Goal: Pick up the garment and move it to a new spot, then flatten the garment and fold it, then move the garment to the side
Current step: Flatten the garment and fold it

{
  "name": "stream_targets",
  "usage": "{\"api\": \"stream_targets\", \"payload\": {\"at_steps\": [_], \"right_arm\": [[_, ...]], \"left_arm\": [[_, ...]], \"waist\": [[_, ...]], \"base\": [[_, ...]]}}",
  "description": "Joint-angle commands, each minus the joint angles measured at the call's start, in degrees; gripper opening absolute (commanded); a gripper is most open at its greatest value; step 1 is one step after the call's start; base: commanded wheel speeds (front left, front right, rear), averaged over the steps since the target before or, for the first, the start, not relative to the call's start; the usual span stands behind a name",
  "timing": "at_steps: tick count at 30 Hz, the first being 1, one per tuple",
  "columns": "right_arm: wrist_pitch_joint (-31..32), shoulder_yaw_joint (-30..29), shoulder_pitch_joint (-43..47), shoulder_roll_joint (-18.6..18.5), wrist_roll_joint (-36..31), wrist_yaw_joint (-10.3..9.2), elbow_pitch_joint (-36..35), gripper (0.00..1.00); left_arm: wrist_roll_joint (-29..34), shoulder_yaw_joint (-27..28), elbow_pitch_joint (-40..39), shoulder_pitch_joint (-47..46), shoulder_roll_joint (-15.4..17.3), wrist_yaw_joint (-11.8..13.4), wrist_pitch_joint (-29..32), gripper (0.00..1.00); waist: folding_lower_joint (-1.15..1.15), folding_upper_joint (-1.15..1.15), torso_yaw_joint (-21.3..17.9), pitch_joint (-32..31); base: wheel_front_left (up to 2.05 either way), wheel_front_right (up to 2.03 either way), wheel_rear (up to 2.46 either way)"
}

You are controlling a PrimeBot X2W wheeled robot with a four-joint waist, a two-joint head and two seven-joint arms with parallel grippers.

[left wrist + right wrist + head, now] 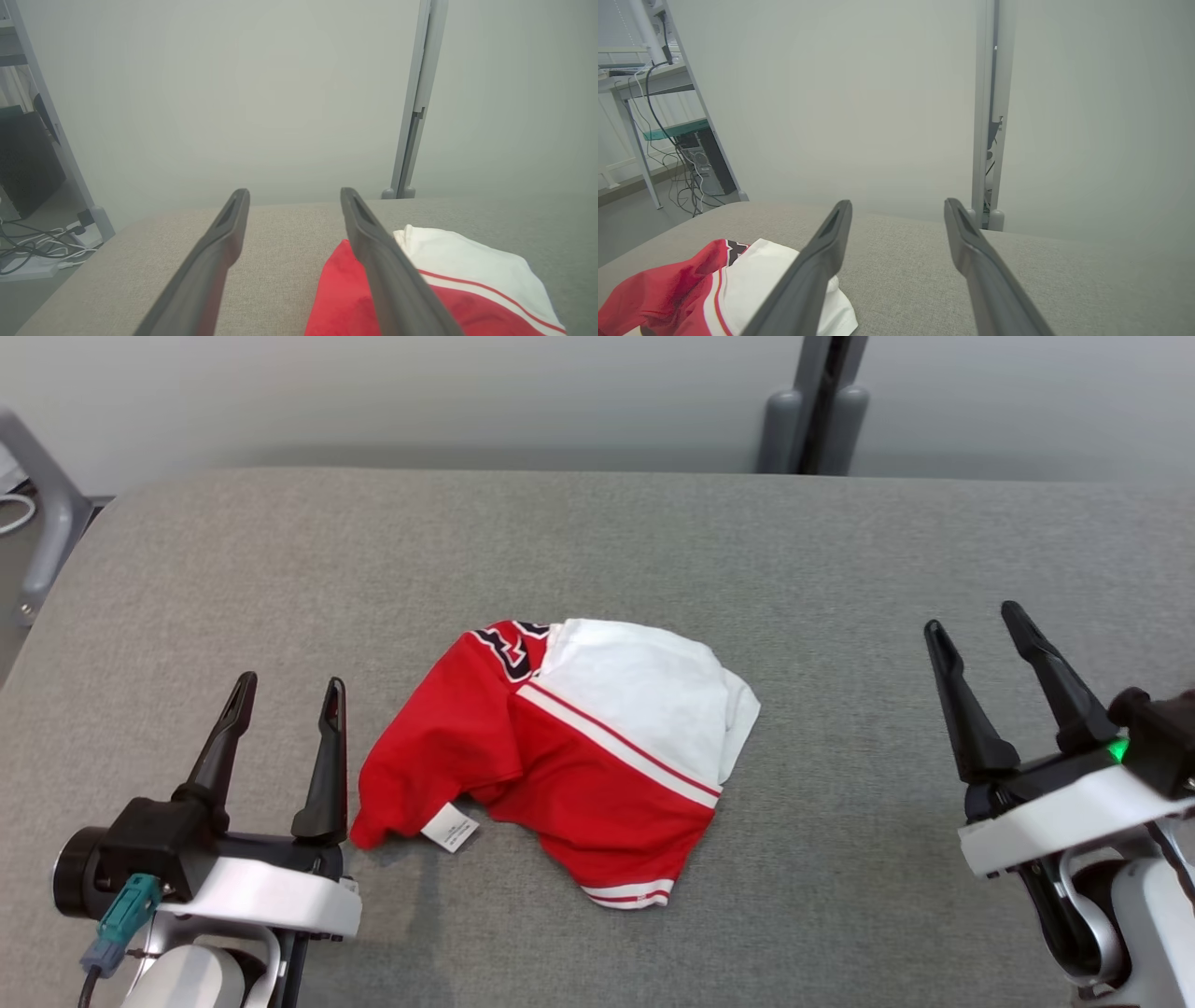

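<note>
The left gripper (289,684) sits nearest, at the lower left, its two dark fingers spread apart and holding nothing. The right gripper (973,619) sits at the lower right, its fingers likewise apart and empty. Between them, on the grey padded table (653,532), lies the crumpled red and white garment (560,756). Its red end, with a small white label (450,827) showing, lies just beside the left gripper's inner finger. Its white end is well apart from the right gripper.

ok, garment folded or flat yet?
Neither: garment lies crumpled in a heap on the table, care label exposed.
</note>
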Motion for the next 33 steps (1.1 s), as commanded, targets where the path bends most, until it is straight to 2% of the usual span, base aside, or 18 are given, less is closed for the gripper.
{"api": "stream_targets", "payload": {"at_steps": [1, 7, 14, 22, 33], "right_arm": [[0.18, -0.54, 0.93, 0.13, -0.51, 0.01, -0.8, 1.0], [3.96, -5.82, 7.6, 3.96, -4.81, 0.01, -7.18, 1.0], [6.25, -8.98, 14.96, 6.55, -5.93, 0.01, -9.2, 1.0], [7.91, -9.57, 19.13, 7.74, -6.41, 0.01, -10.89, 1.0], [8.54, -9.78, 19.3, 7.91, -6.82, 0.01, -11.87, 1.0]], "left_arm": [[-0.22, 0.35, -0.11, 0.67, 0.44, 0.29, 0.0, 1.0], [-0.28, 0.51, -1.07, 2.24, 1.23, 1.31, 0.73, 1.0], [-0.6, 0.35, -1.96, 4.8, 2.33, 1.81, 1.93, 1.0], [-1.03, 0.54, -2.82, 6.93, 3.6, 2.65, 3.24, 1.0], [-1.15, 0.01, -3.35, 7.19, 3.8, 3.12, 3.96, 1.0]], "waist": [[0.0, 0.0, -1.09, -1.02], [0.0, 0.0, -3.3, -3.41], [0.0, 0.0, -4.67, -6.35], [0.0, 0.0, -5.14, -8.33], [0.0, 0.0, -4.51, -8.3]], "base": [[0.0, 0.0, 0.0], [0.0, 0.0, 0.0], [0.0, 0.0, 0.0], [0.0, 0.0, 0.0], [0.0, 0.0, 0.0]]}}
